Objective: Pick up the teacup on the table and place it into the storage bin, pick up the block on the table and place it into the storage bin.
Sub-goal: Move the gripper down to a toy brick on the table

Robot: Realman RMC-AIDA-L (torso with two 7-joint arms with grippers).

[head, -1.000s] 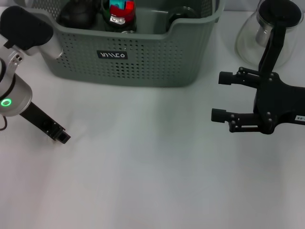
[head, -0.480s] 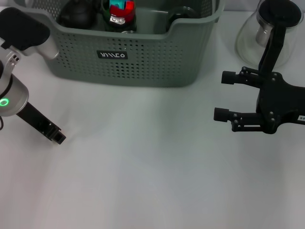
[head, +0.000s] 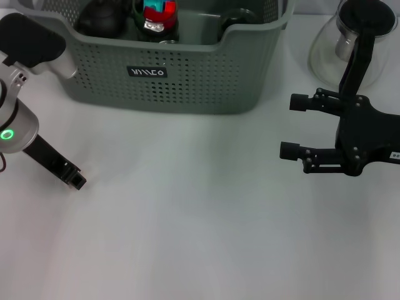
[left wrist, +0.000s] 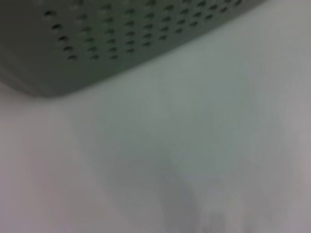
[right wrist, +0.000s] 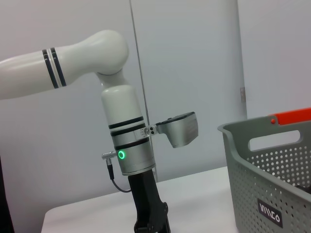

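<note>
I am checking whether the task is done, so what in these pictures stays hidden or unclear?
- Storage bin contents: head view, the picture's top edge and the bin's wall cut them off; a dark rounded thing and a red-and-teal thing cannot be identified.
- Left gripper: head view shows only a dark tip; the left wrist view is blurred.
- Glass teapot: head view, the right arm hides part of it.
- Right gripper: open, holding nothing.

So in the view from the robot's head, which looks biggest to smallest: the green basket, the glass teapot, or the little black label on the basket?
1. The storage bin, by far the widest, though cut off at the top edge.
2. The glass teapot, partly hidden behind the right arm.
3. The black label, a small strip on the bin's front wall.
</note>
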